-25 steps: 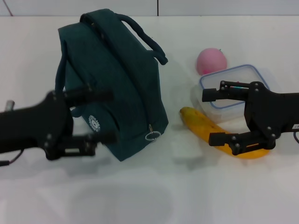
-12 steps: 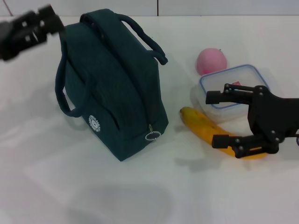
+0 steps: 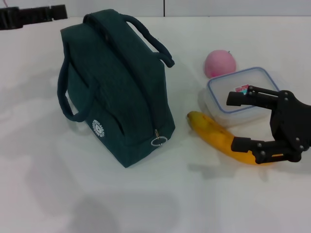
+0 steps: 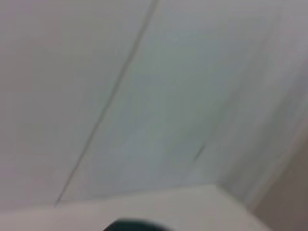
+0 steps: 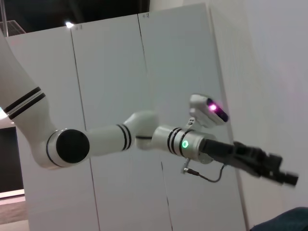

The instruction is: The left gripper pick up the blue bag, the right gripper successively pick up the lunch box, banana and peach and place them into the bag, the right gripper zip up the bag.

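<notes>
white table (image 3: 58, 194) | on it: blue bag (image 3: 116, 92); lunch box (image 3: 238, 94); banana (image 3: 221, 141); peach (image 3: 219, 63)

White table (image 3: 146, 204), possibly panelled wall (image 5: 115, 72) behind.

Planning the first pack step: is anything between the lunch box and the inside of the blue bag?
Yes. The blue bag looks zipped shut, ring pull at the near end, so its closed top blocks the lunch box. Only bare table and the banana's tip lie between them.
</notes>
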`<state>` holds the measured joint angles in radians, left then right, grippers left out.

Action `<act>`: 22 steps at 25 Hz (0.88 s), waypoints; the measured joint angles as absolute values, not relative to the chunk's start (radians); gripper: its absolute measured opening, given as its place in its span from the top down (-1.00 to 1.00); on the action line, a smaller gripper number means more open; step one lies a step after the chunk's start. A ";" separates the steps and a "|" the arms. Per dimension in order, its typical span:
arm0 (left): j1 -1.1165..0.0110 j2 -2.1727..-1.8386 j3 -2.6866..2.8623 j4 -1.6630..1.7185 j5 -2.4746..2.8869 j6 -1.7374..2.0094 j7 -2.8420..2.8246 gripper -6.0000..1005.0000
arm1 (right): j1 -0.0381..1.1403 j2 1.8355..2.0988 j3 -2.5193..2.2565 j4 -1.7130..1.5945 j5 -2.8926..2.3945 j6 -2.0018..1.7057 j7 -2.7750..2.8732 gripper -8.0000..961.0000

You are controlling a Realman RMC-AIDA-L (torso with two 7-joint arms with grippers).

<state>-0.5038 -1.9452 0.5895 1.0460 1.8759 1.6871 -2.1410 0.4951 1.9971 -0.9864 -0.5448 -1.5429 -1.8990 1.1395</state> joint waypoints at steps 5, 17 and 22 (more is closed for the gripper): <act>-0.543 -1.933 0.594 1.163 2.082 1.710 -2.474 -0.70 | 0.485 2.002 -0.986 -0.541 -1.541 -1.899 1.127 -0.82; -0.533 -1.987 0.721 1.347 2.136 1.796 -2.582 -0.68 | 0.487 1.997 -0.986 -0.536 -1.540 -1.893 1.108 -0.82; -0.557 -2.003 0.729 1.344 2.188 1.759 -2.627 -0.68 | 0.486 1.997 -0.986 -0.535 -1.540 -1.892 1.098 -0.82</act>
<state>-0.5573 -2.0028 0.7287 1.3439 2.1880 1.7591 -2.6269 0.4862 1.9966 -0.9864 -0.5353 -1.5400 -1.8923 1.0977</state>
